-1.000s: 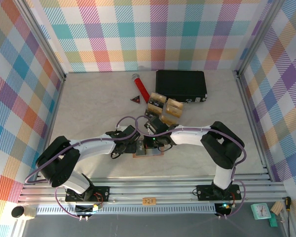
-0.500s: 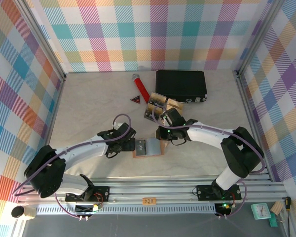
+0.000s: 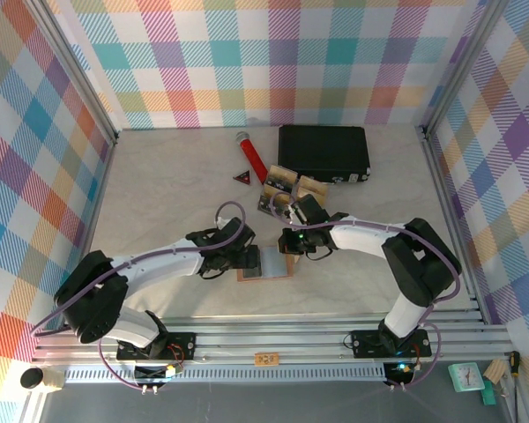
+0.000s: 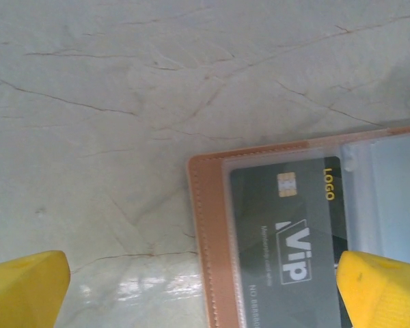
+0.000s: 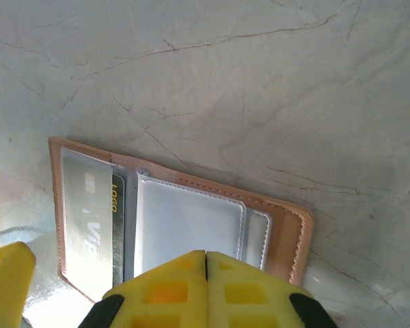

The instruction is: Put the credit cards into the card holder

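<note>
Card holder (image 3: pixel 266 264) open flat on table (image 3: pixel 159 194), dark card (image 4: pixel 287 225) tucked in clear pocket. Left claw (image 4: pixel 203 288) spread wide over its edge; right claw (image 5: pixel 206 263) pressed together, empty, hovering above holder.

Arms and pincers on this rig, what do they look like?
Left arm and right arm: white links, black joints, purple cables looped alongside. Left pincer and right pincer: yellow fingers; the right's have square recesses and black backing.
</note>
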`<state>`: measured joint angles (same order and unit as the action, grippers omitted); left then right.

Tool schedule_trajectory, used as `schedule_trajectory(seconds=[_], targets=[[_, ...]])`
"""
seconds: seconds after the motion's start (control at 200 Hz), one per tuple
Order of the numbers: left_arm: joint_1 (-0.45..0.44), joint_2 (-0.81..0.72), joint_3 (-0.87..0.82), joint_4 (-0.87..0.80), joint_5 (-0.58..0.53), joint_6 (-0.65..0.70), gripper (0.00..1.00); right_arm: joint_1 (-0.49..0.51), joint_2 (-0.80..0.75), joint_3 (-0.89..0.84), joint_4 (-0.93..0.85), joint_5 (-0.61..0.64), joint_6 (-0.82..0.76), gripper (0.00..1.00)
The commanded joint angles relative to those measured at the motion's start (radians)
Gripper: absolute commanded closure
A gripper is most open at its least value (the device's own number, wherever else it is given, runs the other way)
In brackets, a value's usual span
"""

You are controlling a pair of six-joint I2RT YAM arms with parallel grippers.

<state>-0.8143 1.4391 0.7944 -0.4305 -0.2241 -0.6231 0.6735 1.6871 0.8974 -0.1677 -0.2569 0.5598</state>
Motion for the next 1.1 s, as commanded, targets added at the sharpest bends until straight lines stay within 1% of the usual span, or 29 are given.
schedule_trajectory(seconds=[0.0,0.225,0.5,0.75,1.1], targets=[[-0.029,0.028,0.035,0.021,0.009,-0.029,0.0,-0.002,0.022,0.007,0.024,-0.026,-0.017,1.0],[-0.058,0.057,0.043,0.034,-0.001,-0.033,0.0,-0.002,0.059,0.006,0.046,-0.034,-0.008,1.0],[-0.081,0.088,0.044,0.063,-0.004,-0.029,0.0,0.003,0.097,0.014,0.077,-0.074,0.012,1.0],[-0.096,0.113,0.043,0.085,-0.01,-0.026,0.0,0.013,0.106,0.017,0.088,-0.082,0.025,1.0],[-0.115,0.107,0.044,0.112,-0.015,-0.017,0.0,0.017,0.109,0.009,0.099,-0.082,0.038,1.0]])
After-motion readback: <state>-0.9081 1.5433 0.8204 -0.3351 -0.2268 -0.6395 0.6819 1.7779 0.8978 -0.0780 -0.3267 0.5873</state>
